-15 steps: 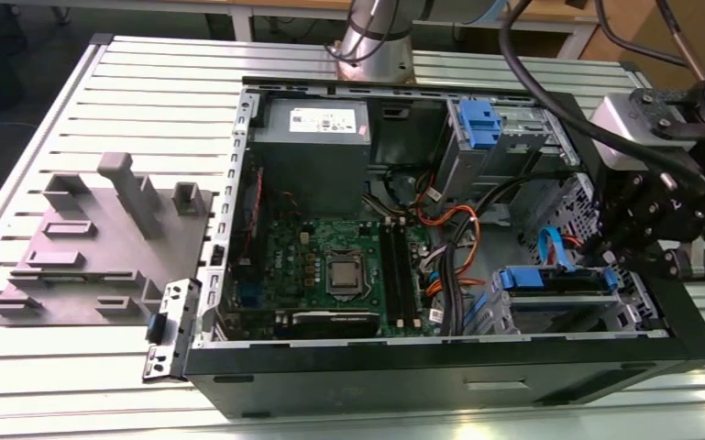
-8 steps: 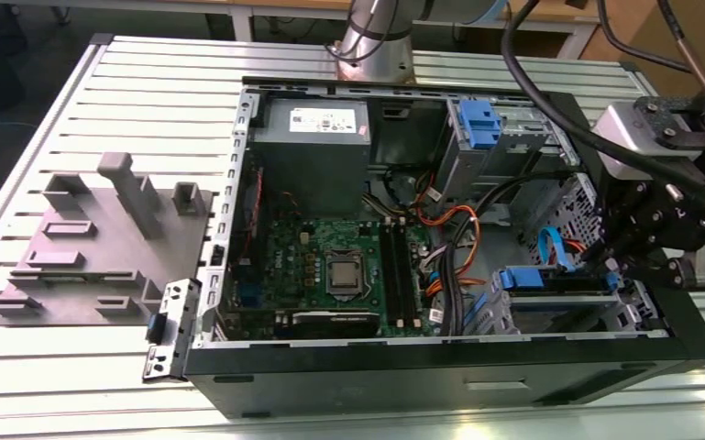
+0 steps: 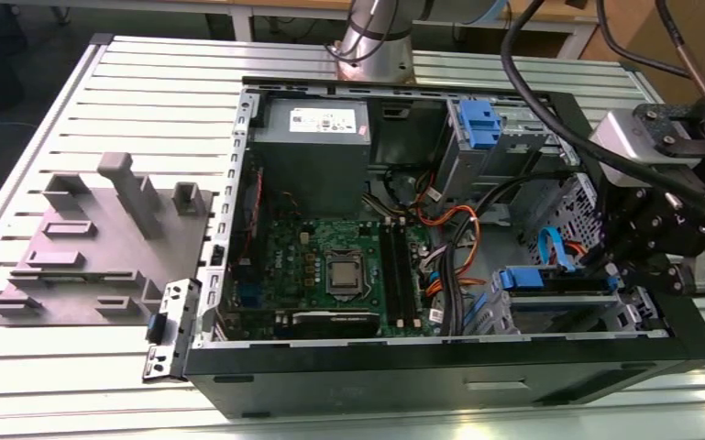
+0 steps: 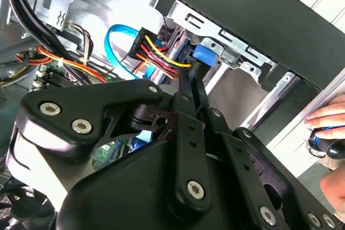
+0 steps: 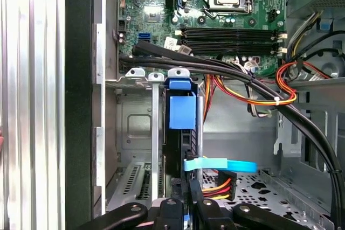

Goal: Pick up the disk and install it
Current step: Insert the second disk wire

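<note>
The disk point(image 5: 182, 112) stands on edge in the drive bay at the case's front corner, on the exterior view's right, its blue rail tab point(image 3: 534, 278) facing the motherboard. My gripper point(image 3: 622, 273) hangs just above that bay. In both wrist views its fingers point(image 5: 173, 206) lie close together, with their tips at the disk's end opposite the tab. The gripper point(image 4: 190, 76) points almost straight down. A blue data cable point(image 5: 221, 164) and a red-yellow-black power plug point(image 5: 218, 186) sit right beside the fingertips. Whether the tips pinch the disk is hidden.
The open case holds the motherboard point(image 3: 334, 266), a grey power supply point(image 3: 315, 128) and an upper cage with a bare blue clip point(image 3: 480, 124). Thick black cables point(image 5: 253, 79) cross above the bay. A grey fixture point(image 3: 95, 243) lies on the slatted table. A person's hand point(image 4: 327, 125) rests outside the case.
</note>
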`<state>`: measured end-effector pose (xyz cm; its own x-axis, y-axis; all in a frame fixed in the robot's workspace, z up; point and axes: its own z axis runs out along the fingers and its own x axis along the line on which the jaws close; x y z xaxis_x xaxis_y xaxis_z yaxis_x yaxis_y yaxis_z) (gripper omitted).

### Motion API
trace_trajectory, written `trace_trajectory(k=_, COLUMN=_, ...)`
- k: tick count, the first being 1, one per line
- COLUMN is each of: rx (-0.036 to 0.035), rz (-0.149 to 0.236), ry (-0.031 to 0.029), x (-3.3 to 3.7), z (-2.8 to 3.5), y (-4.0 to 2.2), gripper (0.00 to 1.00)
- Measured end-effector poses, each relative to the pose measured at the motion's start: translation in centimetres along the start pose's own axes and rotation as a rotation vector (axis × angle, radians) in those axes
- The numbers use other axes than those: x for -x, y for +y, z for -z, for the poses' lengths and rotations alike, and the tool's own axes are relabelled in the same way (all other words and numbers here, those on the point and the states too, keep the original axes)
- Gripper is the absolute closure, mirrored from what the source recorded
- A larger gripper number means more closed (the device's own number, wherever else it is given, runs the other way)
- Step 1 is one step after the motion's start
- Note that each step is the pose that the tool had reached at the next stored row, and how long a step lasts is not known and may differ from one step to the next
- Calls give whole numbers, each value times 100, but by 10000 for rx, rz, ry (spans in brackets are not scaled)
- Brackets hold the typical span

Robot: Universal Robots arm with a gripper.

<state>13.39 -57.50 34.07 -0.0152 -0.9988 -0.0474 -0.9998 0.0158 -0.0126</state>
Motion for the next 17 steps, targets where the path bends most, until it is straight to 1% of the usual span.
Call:
trace_trajectory(k=10, rx=0, rz=0, ry=-6, x=0, z=-7, y=0, gripper=83)
trace_trajectory(k=11, rx=0, rz=0, ry=-5, x=0, z=-6, y=0, gripper=76)
trace_trajectory(k=14, rx=0, rz=0, ry=-5, x=0, z=-11, y=0, gripper=76)
trace_trajectory(k=17, rx=0, rz=-2, ry=-4, x=-2, z=-33, y=0, gripper=76)
